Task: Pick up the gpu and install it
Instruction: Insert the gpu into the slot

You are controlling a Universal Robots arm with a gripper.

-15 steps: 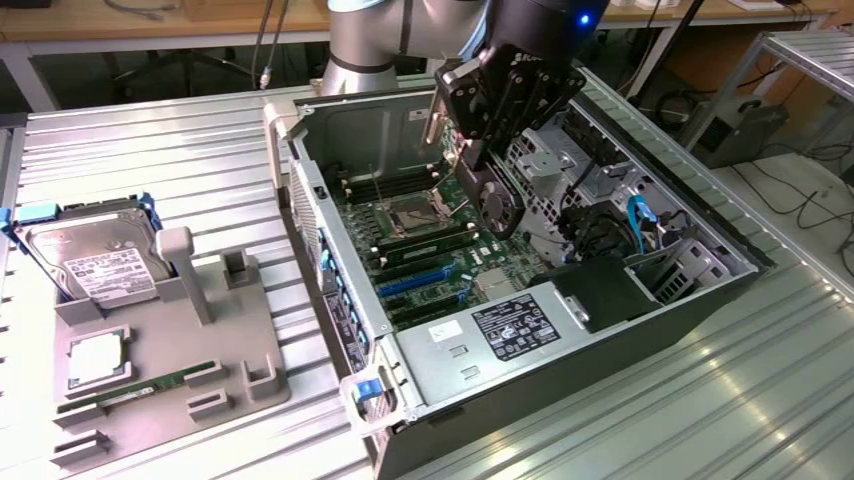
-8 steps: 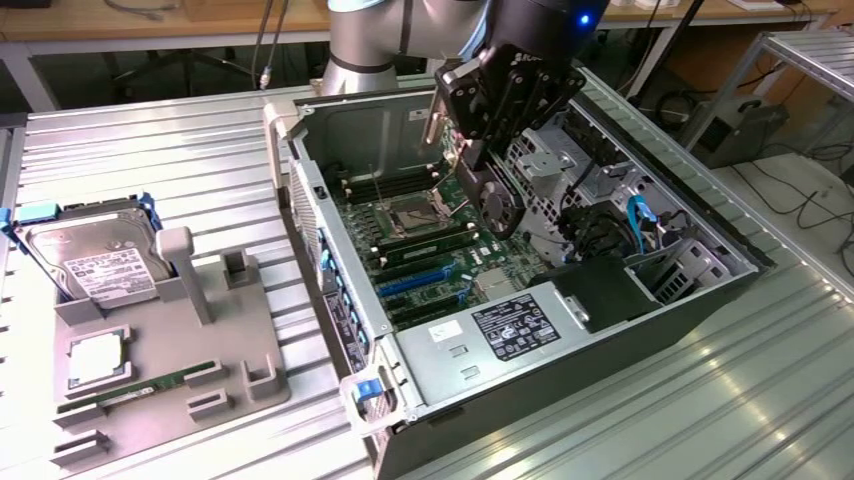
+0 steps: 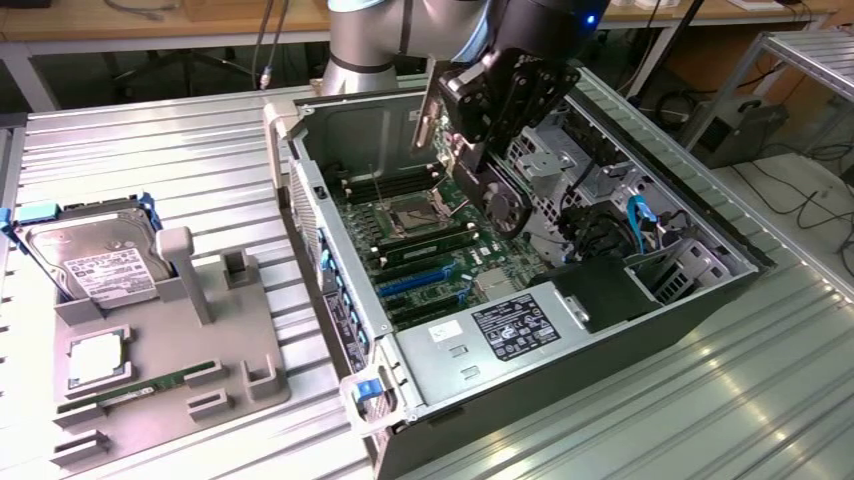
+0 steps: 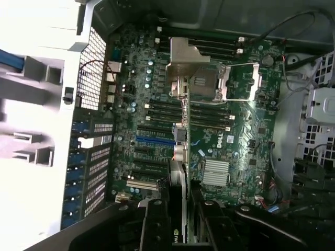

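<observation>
- Black, thin and flat, the rectangular gpu card (image 3: 497, 205) with its silvery metal bracket hung edge-down in my dark two-fingered claw (image 3: 483, 150), which was clamped on the card's upper edge.
- It hovered inside the open grey metal computer case (image 3: 694, 262), above the green motherboard (image 3: 427, 240) and apart from every slot, as far as I could tell.
- By my reckoning the pick-up was done and the step in hand was lining the card up over the board.
- In the wrist view the card seemed to lie across the blue expansion slot (image 4: 154, 140), not along it.
- Seating it would call for its edge turned along a slot, with the bracket toward the perforated rear wall (image 4: 97, 68), and a straight, gentle descent.
</observation>
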